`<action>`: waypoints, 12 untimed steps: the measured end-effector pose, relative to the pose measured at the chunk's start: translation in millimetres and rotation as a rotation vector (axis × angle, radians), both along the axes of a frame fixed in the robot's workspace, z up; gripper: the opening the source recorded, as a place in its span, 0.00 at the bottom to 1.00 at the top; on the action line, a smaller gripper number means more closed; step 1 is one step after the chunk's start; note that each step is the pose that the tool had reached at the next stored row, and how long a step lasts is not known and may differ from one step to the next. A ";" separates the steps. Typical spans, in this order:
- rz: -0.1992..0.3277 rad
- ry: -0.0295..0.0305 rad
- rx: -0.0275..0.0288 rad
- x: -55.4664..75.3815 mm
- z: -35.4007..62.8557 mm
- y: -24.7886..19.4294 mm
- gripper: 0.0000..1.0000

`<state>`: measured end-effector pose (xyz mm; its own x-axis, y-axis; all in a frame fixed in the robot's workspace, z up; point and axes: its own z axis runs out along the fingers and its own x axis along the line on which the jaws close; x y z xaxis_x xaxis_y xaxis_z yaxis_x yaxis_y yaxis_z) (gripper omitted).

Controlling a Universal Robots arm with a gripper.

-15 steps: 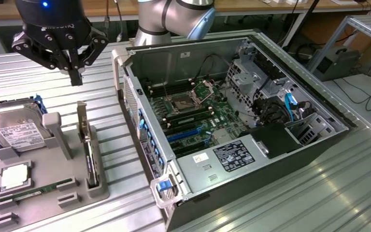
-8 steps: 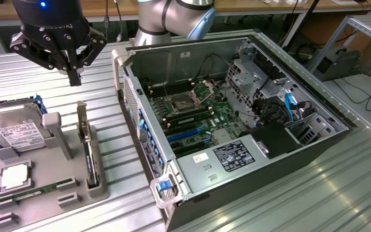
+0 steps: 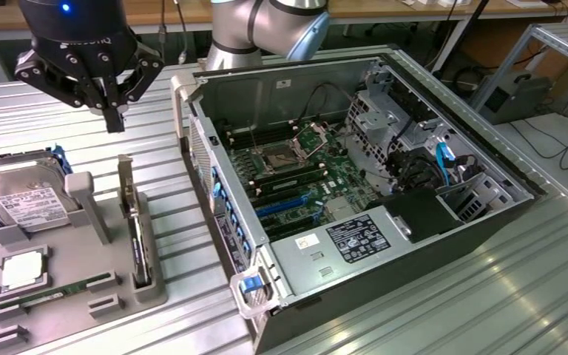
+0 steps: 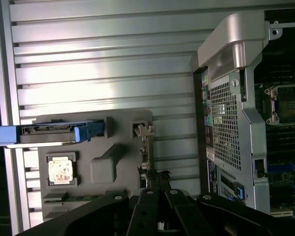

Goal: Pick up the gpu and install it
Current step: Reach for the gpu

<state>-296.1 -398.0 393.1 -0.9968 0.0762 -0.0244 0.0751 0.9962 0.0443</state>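
Tool (image 4: 155, 186) pinched narrow, empty. Wrist view: gpu (image 4: 144, 150) edge-on, upright in grey holder (image 4: 120, 167) slot, under tool tips. Exterior view adds gap: tool (image 3: 115, 118) hovers clear above gpu (image 3: 136, 222). Slatted metal table (image 3: 461, 296). Open PC case (image 3: 363, 185) at exterior view's right. Wooden desks (image 3: 383, 9) behind.

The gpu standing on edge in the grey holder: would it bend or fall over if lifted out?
Probably stiff: the gpu stands upright, slotted in the grey holder, without sagging. Likely light, being so thin. Freed from the slot, that narrow edge would probably let it tip.
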 end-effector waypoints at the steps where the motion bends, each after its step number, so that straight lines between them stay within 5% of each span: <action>1: 0.000 -0.0001 0.0001 -0.1 0.0 -1.0 0.11; 12: 0.000 0.0000 0.0000 -1.0 0.0 -23.9 0.11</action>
